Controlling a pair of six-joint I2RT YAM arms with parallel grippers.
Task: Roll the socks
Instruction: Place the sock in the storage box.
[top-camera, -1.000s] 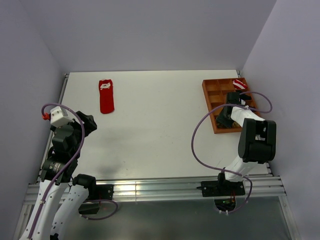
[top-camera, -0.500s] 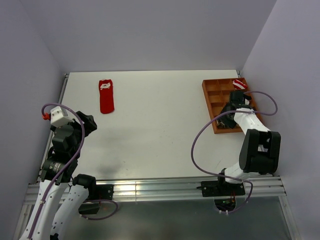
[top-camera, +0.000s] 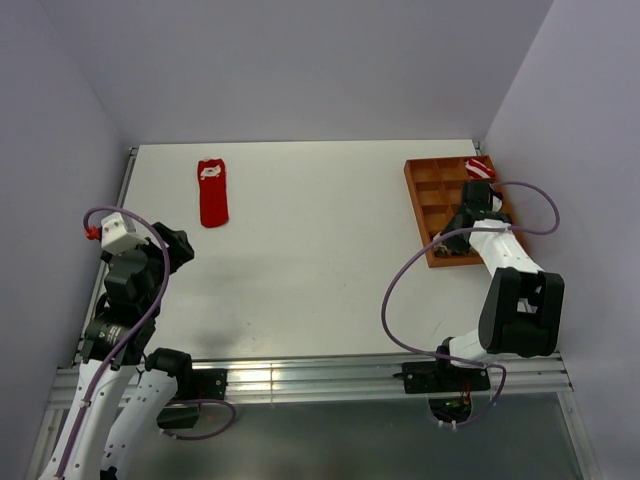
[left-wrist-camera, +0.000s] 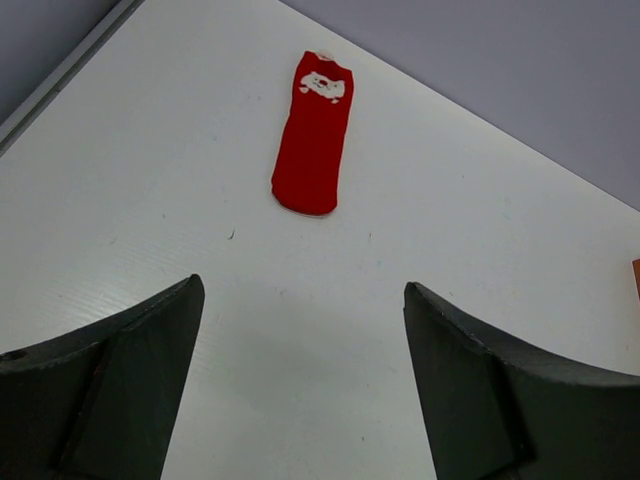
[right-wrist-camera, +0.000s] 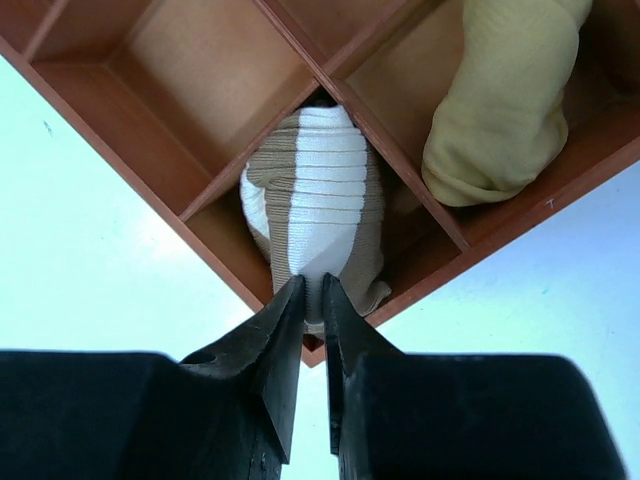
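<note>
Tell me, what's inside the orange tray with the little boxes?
In the tray, a rolled striped sock sits in one edge box, a yellow sock in the next. A red-and-white bundle fills the far corner. The right arm hides some boxes from above.

Top of yellow sock (right-wrist-camera: 500, 100) past picture edge; striped sock (right-wrist-camera: 315, 190) partly behind right hand (right-wrist-camera: 312, 283)

Red sock (top-camera: 212, 193) flat at table's (top-camera: 320, 250) far left; right tool (top-camera: 452, 239) over orange tray's (top-camera: 424, 190) near corner.
</note>
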